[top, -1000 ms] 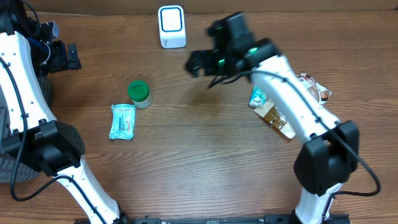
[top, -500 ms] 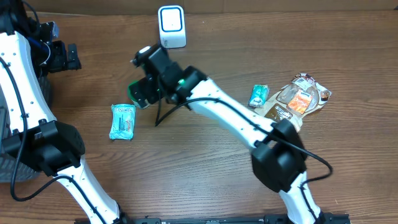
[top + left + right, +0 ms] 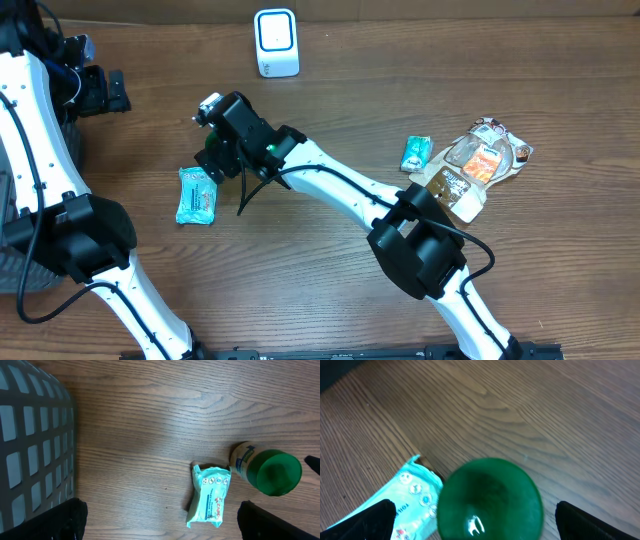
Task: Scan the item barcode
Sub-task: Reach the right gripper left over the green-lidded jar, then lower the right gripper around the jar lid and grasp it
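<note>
A dark grey basket [image 3: 30, 435] with a grid wall stood at the left edge of the tabletop [image 3: 330, 250]. The left pincer [image 3: 162, 517] hung over the far-left part of the tabletop, beside the basket. Its jaws were spread wide with nothing between them.

To its right a teal packet [image 3: 197, 195] lay flat, its long side running near to far. Just past the packet's far right corner stood the bottle [image 3: 272, 472], upright, with a green lid and a pale label. I could not tell whether the packet's corner touched the bottle.

The right pincer [image 3: 482, 515] hovered straight over the bottle. Its jaws were fully apart, one finger on each side of the lid and neither touching it, so it gripped nothing.

Farther right, at the far edge, stood the white scanner [image 3: 275, 42] with a blue-framed window, well apart from the bottle. On the right side lay a small pouch [image 3: 416, 153] and, just beside it, a pile of brown and orange snack bags [image 3: 482, 160].
</note>
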Controlling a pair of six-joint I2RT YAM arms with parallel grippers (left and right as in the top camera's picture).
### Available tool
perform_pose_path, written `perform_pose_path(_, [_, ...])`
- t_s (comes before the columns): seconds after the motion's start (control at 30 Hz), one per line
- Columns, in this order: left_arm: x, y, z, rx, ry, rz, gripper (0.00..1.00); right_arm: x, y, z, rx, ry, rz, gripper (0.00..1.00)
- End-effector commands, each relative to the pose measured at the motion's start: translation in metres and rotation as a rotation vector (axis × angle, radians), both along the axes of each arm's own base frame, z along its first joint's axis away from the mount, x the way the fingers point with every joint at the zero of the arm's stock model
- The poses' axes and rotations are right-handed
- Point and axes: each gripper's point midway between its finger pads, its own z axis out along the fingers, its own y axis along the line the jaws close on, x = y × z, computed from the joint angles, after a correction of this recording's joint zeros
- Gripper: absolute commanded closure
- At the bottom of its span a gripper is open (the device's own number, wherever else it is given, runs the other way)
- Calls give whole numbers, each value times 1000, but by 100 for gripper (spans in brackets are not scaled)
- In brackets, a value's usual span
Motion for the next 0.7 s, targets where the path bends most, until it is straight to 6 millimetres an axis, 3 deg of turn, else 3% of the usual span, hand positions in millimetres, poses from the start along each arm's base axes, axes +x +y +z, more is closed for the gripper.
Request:
perform_pose_path(0.0, [2, -3, 12, 11, -35, -15, 0, 1, 8, -12, -6, -8, 19, 0])
perform_pose_path(0.13, [2, -3, 12, 11, -35, -16, 0, 4, 11, -11, 7, -20, 19, 1])
perform_pose_path(0.3, [2, -3, 12, 11, -35, -15, 1, 8, 11, -8, 9, -40, 4, 20])
perform_pose_path(0.67, [2, -3, 12, 11, -36, -16, 0, 12, 1, -6, -30, -54, -30, 39])
